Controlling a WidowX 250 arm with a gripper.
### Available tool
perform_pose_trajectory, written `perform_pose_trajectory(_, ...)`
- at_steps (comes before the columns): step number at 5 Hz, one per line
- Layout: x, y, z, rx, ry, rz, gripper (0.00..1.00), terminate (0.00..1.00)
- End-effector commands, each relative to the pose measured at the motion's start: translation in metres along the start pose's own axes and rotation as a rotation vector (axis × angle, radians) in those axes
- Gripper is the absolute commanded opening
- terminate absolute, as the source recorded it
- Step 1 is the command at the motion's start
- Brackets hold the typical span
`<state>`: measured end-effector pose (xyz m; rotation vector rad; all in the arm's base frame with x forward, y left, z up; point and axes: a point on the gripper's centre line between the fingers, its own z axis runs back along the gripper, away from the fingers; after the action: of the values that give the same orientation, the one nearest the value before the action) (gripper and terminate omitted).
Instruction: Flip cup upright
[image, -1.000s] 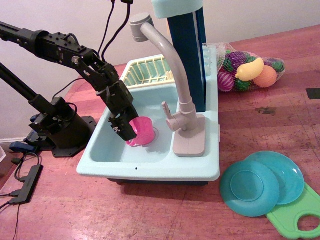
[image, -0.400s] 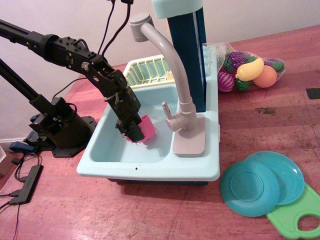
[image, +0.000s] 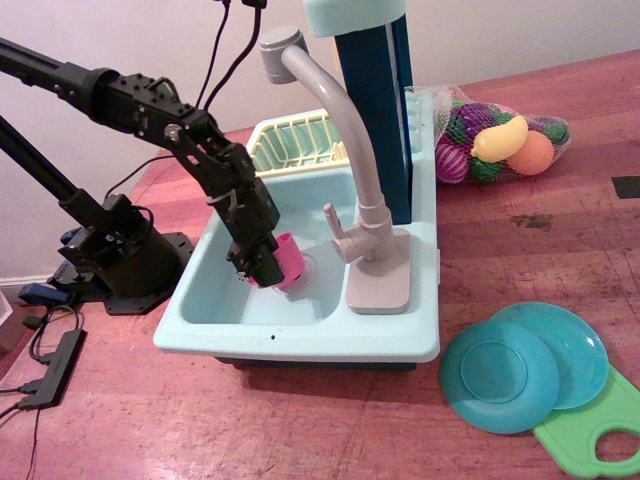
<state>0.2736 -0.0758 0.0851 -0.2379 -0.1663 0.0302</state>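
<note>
At the far left, on the reddish wooden table (image: 300, 430), sits the black base of the robot arm (image: 110, 255), with cables trailing to a power strip (image: 48, 372) near the edge. From there the black jointed arm reaches rightward and down into the basin of a pale blue toy sink (image: 250, 330). The gripper (image: 262, 262) hangs low inside the basin, its jaws pinching the cup (image: 289, 260), a small bright pink one that shows just to the right of the black fingers; the cup sits near the basin floor, by the round drain, though whether it touches the bottom cannot be told, nor which way its mouth faces. Behind the basin, a pale yellow dish rack (image: 290, 140) occupies the sink's back compartment. Just right of the cup stands the grey faucet (image: 350, 150), its neck curving up and leftward from a flat grey base on the sink's rim, with a small lever at its side. Behind the faucet rises a dark blue column (image: 375, 110) with a light blue top. Further right, on the table, lies a mesh bag of toy fruit (image: 500, 140) in purple, yellow, orange and green. Toward the lower right, two teal plates (image: 500, 375) overlap, the right one resting partly on a light green cutting board (image: 595, 430) at the corner.
</note>
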Motion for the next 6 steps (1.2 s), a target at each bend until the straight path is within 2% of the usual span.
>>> perform_pose_trajectory(1, 0.005, -0.010, -0.002, -0.042, 0.071, -0.116, 1.00, 0.00)
perform_pose_trajectory(3, 0.005, -0.019, -0.011, -0.062, 0.067, -0.130, 1.00, 0.00)
perform_pose_trajectory(4, 0.011, -0.021, 0.004, -0.048, 0.032, -0.135, 1.00, 0.00)
perform_pose_trajectory(5, 0.027, -0.018, 0.048, 0.018, -0.017, -0.159, 1.00, 0.00)
perform_pose_trajectory(6, 0.050, -0.017, 0.098, 0.111, -0.049, -0.206, 1.00, 0.00)
